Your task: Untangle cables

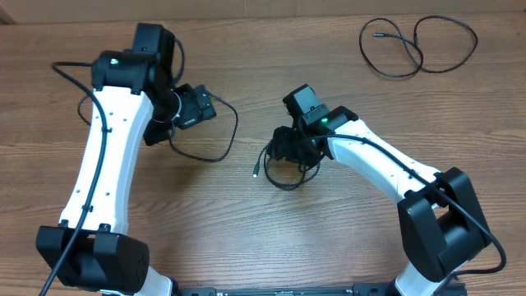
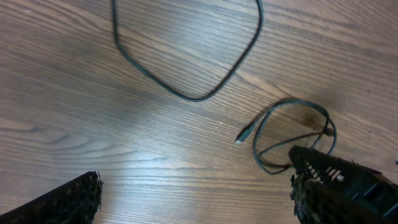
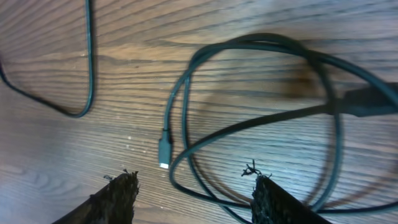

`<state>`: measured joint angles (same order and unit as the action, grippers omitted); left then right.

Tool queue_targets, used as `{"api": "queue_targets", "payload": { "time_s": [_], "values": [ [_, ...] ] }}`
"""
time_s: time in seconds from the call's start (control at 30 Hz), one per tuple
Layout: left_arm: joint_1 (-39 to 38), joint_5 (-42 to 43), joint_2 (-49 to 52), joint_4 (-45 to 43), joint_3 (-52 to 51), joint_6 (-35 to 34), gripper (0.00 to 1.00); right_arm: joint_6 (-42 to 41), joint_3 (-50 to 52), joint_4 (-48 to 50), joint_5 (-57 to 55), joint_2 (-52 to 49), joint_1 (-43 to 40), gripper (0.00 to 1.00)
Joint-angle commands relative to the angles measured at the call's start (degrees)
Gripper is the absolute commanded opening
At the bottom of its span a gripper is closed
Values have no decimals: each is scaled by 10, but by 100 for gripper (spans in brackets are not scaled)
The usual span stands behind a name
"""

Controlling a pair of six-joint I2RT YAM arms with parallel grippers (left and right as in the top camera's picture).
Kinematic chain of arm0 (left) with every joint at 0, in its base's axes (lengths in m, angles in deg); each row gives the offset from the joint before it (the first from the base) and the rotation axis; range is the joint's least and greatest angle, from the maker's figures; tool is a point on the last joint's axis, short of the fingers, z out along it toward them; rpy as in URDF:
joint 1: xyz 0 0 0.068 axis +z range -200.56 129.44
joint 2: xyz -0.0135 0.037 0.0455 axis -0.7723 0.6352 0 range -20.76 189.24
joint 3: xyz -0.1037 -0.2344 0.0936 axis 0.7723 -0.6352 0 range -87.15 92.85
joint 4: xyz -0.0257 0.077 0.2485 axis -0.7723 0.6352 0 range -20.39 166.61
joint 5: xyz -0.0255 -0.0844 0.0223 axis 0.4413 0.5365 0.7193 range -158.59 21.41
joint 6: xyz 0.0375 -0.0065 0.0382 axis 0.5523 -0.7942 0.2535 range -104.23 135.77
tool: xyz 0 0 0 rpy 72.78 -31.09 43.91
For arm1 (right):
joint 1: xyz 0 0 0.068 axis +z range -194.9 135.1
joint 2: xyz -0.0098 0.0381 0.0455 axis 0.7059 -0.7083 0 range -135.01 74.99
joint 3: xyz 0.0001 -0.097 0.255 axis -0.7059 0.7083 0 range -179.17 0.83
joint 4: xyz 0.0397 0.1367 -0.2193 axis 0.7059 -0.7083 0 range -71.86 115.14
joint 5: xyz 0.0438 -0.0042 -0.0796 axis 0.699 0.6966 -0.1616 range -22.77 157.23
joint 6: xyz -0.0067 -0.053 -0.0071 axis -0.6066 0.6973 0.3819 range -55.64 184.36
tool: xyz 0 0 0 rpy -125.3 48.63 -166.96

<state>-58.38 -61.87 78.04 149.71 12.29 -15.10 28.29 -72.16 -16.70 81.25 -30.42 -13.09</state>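
A small coiled cable [image 1: 283,174] lies at the table's middle, its silvery plug [image 1: 256,172] pointing toward me and slightly left. My right gripper [image 1: 289,153] hangs just over this coil. In the right wrist view its fingers [image 3: 118,199] stand apart, and loops of the coil [image 3: 261,124] run between them on the wood, unpinched. The plug [image 3: 165,152] lies just ahead of the left finger. A second cable [image 1: 220,140] makes a wide loop below my left gripper [image 1: 196,107], which is open over bare wood [image 2: 193,199]. A third cable [image 1: 415,45] lies spread at the far right.
The left wrist view shows the wide loop [image 2: 193,93] ahead and the small coil [image 2: 292,137] beside the right arm's black gripper body [image 2: 348,186]. Thick black wires run along both white arms [image 1: 107,164].
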Motion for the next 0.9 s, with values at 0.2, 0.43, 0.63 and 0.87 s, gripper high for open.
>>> {"api": "queue_targets", "payload": {
  "time_s": [0.2,0.43,0.63,0.87],
  "values": [
    [1,-15,3,-10,-10,-27,100,-32,2,13,-13,-24,37,65],
    [14,-18,3,-10,-10,-43,100,-55,2,11,-46,-47,58,60],
    [15,-24,3,-9,-10,-43,99,-73,2,16,-50,-68,58,38],
    [14,-27,3,-8,-10,-42,100,-71,-3,-2,-34,-63,53,15]
  ]
}}
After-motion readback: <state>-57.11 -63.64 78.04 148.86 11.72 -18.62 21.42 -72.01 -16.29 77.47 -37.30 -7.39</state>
